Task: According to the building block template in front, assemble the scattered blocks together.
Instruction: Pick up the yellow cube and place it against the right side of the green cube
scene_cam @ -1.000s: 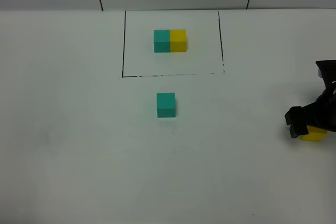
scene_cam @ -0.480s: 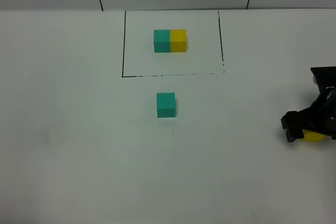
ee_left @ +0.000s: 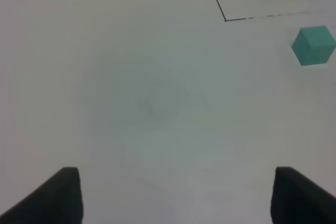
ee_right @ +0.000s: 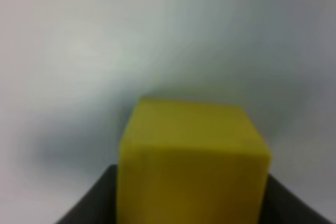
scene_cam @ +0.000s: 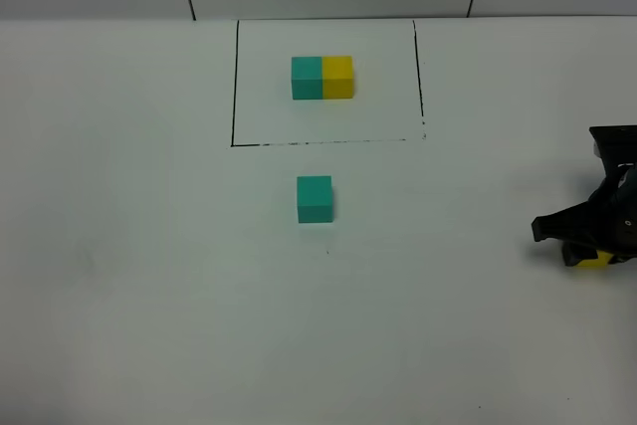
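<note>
Yellow matte cube [ee_right: 191, 156] was clenched in our right gripper [scene_cam: 593, 242] so we could carry it to the teal matte cube [scene_cam: 315, 198]; left gripper [ee_left: 178, 195] hung open.

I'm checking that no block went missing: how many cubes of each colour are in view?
Teal: 2, framed teal cube and loose teal cube
Yellow: 2, framed yellow cube and loose yellow cube
Total: 4
</note>
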You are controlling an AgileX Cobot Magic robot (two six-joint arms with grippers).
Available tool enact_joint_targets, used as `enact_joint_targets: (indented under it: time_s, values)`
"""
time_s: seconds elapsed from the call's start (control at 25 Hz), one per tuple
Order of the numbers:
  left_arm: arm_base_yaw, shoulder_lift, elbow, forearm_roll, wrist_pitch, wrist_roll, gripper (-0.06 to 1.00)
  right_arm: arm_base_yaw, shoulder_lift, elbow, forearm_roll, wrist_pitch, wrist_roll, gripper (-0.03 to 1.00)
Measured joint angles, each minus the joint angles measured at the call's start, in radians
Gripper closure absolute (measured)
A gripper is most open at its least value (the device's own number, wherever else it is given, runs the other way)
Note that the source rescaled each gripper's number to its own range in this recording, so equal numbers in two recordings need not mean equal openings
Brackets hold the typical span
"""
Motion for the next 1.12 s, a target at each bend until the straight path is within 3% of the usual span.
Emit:
enact_joint_targets:
  time_s: [0.32,0.48,0.64,0.88,1.12]
  values:
    - [0.0,0.0,0.0,0.0,0.0,0.0,0.28,0.0,0.0,0.0,-0.032,0.018,-0.006,0.97]
    - [0.0,0.0,0.0,0.0,0.0,0.0,0.28,0.0,0.0,-0.001,-0.045,0.025,-0.085,0.97]
    - [0.0,0.0,0.0,0.0,0.0,0.0,0.28,0.02,-0.002,-0.003,-0.056,0.033,-0.243,0.97]
    - [0.0,0.0,0.0,0.0,0.0,0.0,0.28,0.152,-0.003,-0.122,-0.056,0.172,-0.597,0.97]
    - [0.0,0.0,0.0,0.0,0.0,0.0,0.28,0.303,0.058,-0.354,-0.084,0.33,-0.758,0.97]
